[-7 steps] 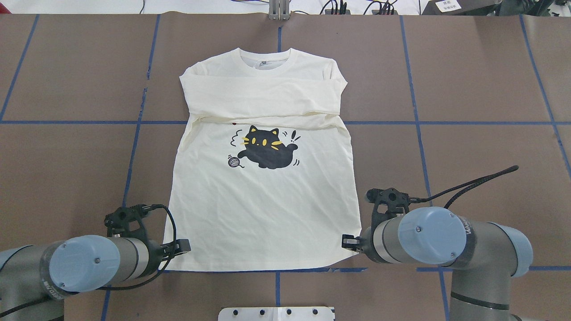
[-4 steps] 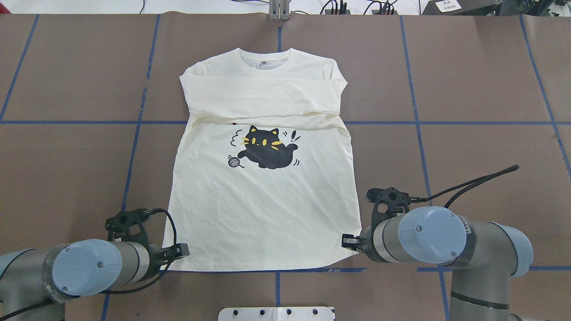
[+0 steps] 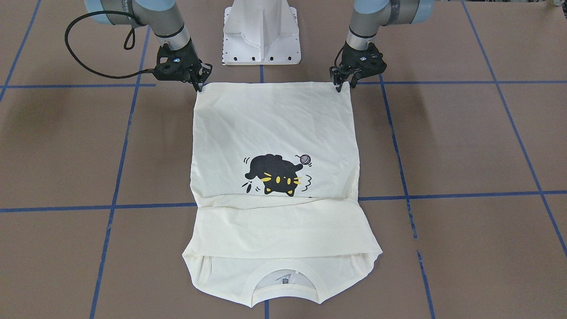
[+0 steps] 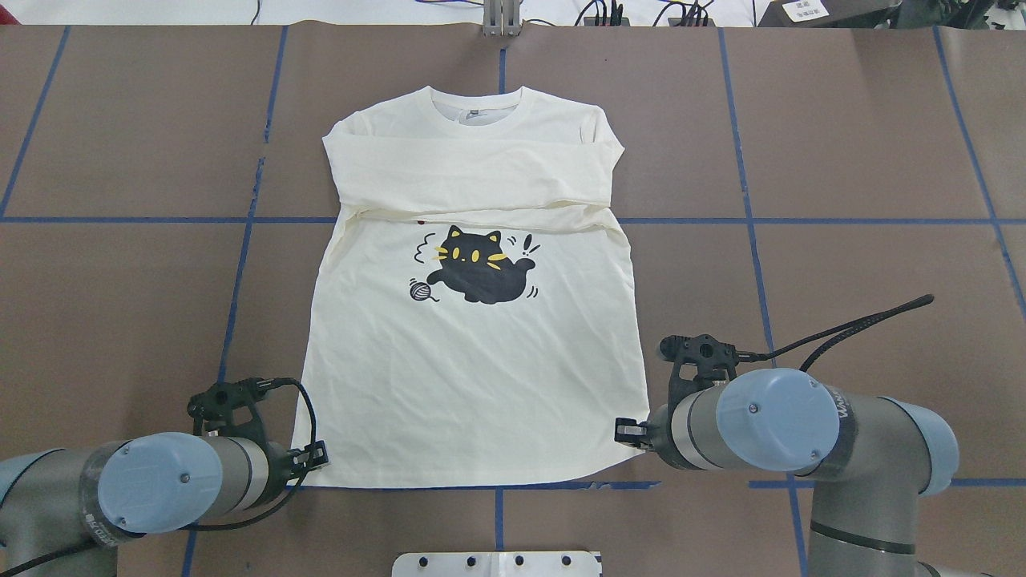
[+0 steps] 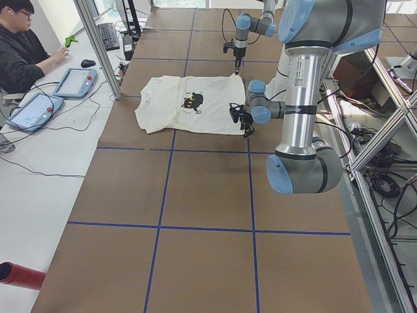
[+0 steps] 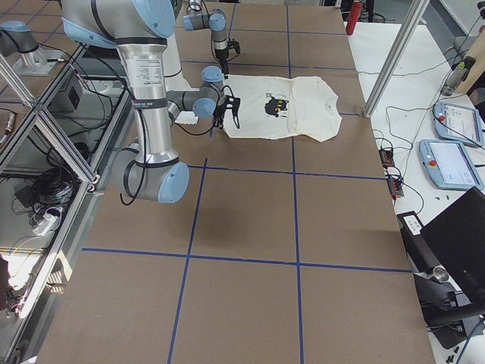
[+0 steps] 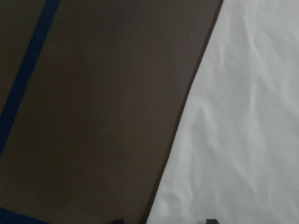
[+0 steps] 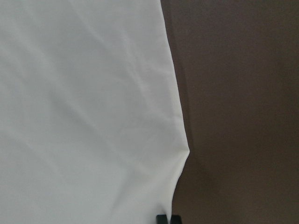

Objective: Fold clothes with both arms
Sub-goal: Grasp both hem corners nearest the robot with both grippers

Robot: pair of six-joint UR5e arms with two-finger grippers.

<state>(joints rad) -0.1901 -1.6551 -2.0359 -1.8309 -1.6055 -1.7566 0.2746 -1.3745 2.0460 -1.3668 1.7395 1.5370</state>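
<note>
The cream T-shirt [image 4: 473, 361] lies flat, print side up, on the brown table, its sleeves folded across the chest above the black cat [image 4: 479, 272]. Its collar points away from the robot. My left gripper [image 4: 317, 458] is low at the near left hem corner. In the left wrist view its fingertips [image 7: 212, 220] stand wide apart, open, and the shirt's side edge [image 7: 177, 135] runs between them. My right gripper [image 4: 624, 431] is at the near right hem corner. Its fingertips [image 8: 162, 218] are together on the cloth [image 8: 88, 107], which puckers toward them.
The white pedestal base [image 3: 261, 31] stands just behind the hem, between the arms. Blue tape lines [image 4: 240, 264] cross the table. In the exterior left view a person [image 5: 23, 49] sits beside tablets [image 5: 75, 81] at the side bench. Cables [image 4: 850, 328] trail from the right wrist.
My left gripper has moved back toward the robot and lower, to the hem corner. The right gripper and the shirt have hardly moved.
</note>
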